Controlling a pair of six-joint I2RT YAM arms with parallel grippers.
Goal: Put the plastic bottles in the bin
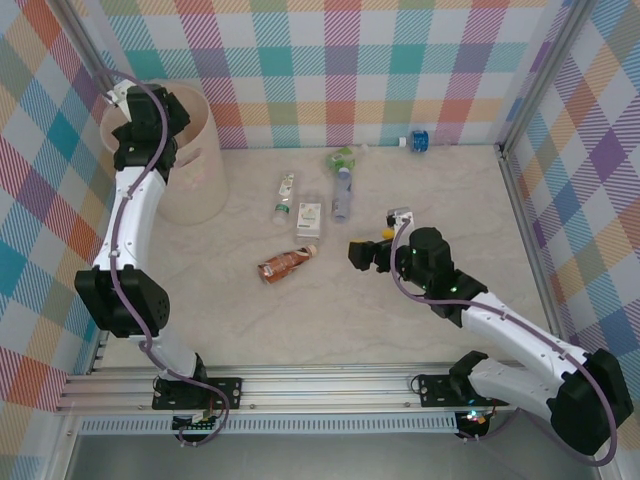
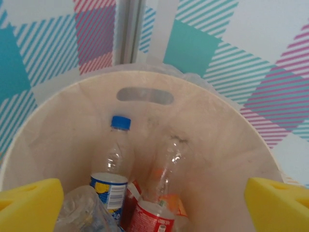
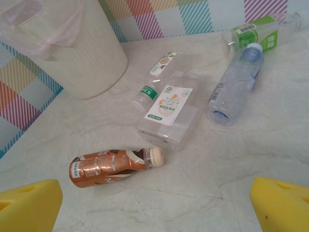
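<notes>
Nearest me, past the aluminium rail [image 1: 330, 385], the pale marbled table [image 1: 330, 320] lay bare. That left plenty of room in front of the right gripper [image 1: 357, 253], which hung low with its yellow pads [image 3: 29, 203] wide apart and nothing between them. Just beyond it a crushed brown bottle [image 3: 113, 164] lay on its side. Past that was a flat clear bottle [image 3: 169, 108] with a white label, just beside a small white-capped bottle [image 3: 153, 82]. Further right, a bluish clear bottle [image 3: 235, 84] lay near a green-labelled bottle [image 3: 260, 31]. A blue-labelled bottle [image 1: 417, 140] sat alone against the plaid back wall [image 1: 330, 60]. In the far left corner stood the beige bin [image 1: 205, 170], close to both walls. The left gripper [image 2: 154, 212] hovered over its mouth, jaws spread and empty. Inside, a blue-capped bottle [image 2: 116, 159] stood cap-up beside a red-labelled bottle [image 2: 145, 223].
</notes>
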